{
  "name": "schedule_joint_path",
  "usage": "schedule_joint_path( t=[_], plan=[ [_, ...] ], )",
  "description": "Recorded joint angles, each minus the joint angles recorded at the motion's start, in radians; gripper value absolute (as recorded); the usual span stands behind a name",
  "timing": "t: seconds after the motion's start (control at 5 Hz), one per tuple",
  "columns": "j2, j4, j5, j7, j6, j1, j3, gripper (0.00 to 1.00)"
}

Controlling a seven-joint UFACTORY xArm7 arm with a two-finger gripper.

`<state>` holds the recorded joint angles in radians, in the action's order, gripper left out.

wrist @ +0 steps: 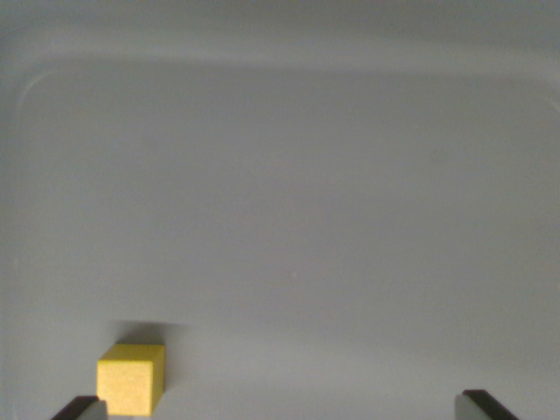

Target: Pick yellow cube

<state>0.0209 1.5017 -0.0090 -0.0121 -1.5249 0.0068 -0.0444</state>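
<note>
Yellow cube [131, 378] low in the lower left of the frame, sitting on a pale grey tray [289, 219] with a faint raised rim curving across the top and upper left. Small dark shadow just behind the cube. Gripper [284, 411] spread wide, only two dark fingertips [80, 408] peeking in at the bottom edge, one at lower left, one at lower right. Nothing pinched between them.

Cube not centred in the gap: just beside the left fingertip, perhaps touching it, well apart from the right one. Likely risks from here: descending as lined up and landing the left finger on top of the cube rather than beside it, pushing or tipping it; or closing off-centre, so one finger shoves the cube sideways before the other arrives, twisting it out of the grasp. Probably worth shifting toward the frame's left before lowering. Height above the tray impossible to judge from this single view.
</note>
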Motion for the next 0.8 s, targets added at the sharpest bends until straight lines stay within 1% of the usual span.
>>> schedule_joint_path(
  t=[0.2,0.4,0.6,0.8],
  plan=[
    [0.003,-0.016,0.0011,0.005,0.019,0.0030,-0.003,0.00],
    [0.003,-0.016,0.0011,0.005,0.019,0.0030,-0.003,0.00],
    [0.006,-0.037,0.0024,0.012,0.043,0.0066,-0.006,0.00],
    [0.006,-0.037,0.0024,0.012,0.043,0.0066,-0.006,0.00]
  ],
)
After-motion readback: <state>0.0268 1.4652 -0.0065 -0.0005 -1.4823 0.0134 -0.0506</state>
